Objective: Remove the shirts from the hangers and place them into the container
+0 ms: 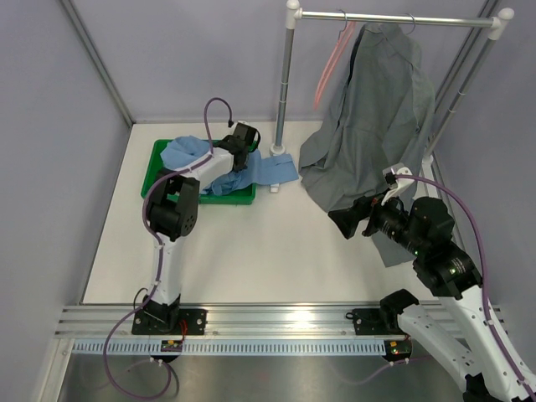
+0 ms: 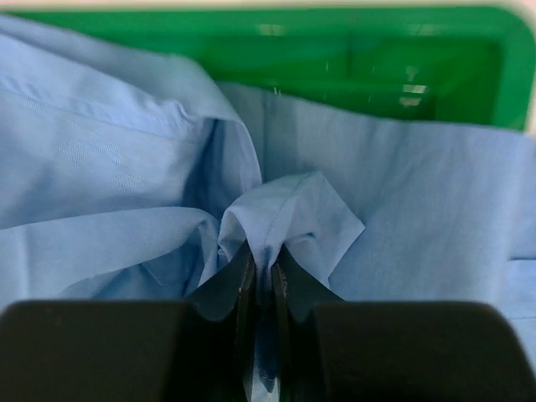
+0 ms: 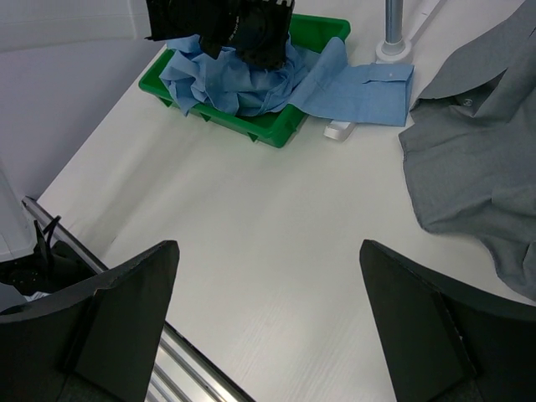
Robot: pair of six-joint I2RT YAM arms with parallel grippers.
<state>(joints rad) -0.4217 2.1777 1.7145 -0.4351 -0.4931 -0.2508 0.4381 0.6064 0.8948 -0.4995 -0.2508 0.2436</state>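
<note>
Since a sleeve of the blue shirt [image 1: 268, 172] trailed over the tray [image 1: 152, 174] rim toward 3 o'clock, I had the left gripper [image 2: 261, 260] pinching a raised fold of it above the tray, likely to bunch the cloth inside. The right gripper [image 3: 268, 251] waited at 4 o'clock, jaws spread wide and empty. It faced left across the table, while the grey shirt [image 1: 377, 109] hung from the rail [image 1: 394, 18] at 1 o'clock beside the bare pink hanger [image 1: 329, 71].

There's the left arm stretched forward, left gripper [image 2: 264, 255] pinching a fold of blue shirt [image 2: 402, 209]; right gripper [image 3: 268, 251] hovers, jaws spread wide.
</note>
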